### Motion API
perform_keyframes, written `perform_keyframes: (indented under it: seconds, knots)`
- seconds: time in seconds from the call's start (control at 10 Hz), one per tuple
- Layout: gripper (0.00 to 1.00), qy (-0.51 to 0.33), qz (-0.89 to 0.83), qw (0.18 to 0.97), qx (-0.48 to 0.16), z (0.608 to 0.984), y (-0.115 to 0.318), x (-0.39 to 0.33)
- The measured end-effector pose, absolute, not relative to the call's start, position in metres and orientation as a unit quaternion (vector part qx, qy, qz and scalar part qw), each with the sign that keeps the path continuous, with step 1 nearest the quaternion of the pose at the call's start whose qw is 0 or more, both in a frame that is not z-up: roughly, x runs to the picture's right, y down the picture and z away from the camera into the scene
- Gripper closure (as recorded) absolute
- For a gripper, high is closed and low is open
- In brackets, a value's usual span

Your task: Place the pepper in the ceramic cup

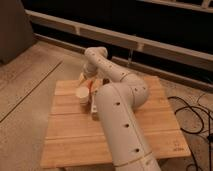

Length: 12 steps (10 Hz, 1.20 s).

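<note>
The ceramic cup (81,93) is small, round and cream, and stands on the left part of the wooden table (70,135). A small red-orange spot, the pepper (90,86), shows just right of the cup's rim, right under the gripper. My gripper (88,80) hangs from the white arm (117,107), which reaches over the table from the front, and sits just above and behind the cup. The arm's wrist hides much of the gripper and part of the pepper.
A pale elongated bottle-like object (94,106) lies right of the cup, partly under the arm. The table stands on a speckled floor. A low rail (150,47) runs behind it and black cables (197,112) lie to the right.
</note>
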State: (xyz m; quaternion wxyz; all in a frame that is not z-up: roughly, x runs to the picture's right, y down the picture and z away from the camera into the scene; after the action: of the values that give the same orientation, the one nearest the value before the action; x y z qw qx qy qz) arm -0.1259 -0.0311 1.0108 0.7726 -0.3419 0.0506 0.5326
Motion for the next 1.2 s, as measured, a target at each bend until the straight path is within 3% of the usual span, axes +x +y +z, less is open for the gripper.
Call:
perform_keyframes:
  seconds: [0.3,0.4,0.7,0.8,1.2]
  knots:
    - [0.35,0.084,0.525,0.771,-0.351,1.024,-0.017,-0.122]
    - [0.42,0.101,0.524,0.77,-0.35,1.03,-0.012,-0.121]
    - [0.77,0.12,0.517,0.776,-0.341,1.037,-0.011,-0.119]
    - [0.83,0.12,0.518,0.777,-0.338,1.038,-0.013,-0.12]
    - [0.85,0.115,0.526,0.775,-0.331,1.037,-0.022,-0.126]
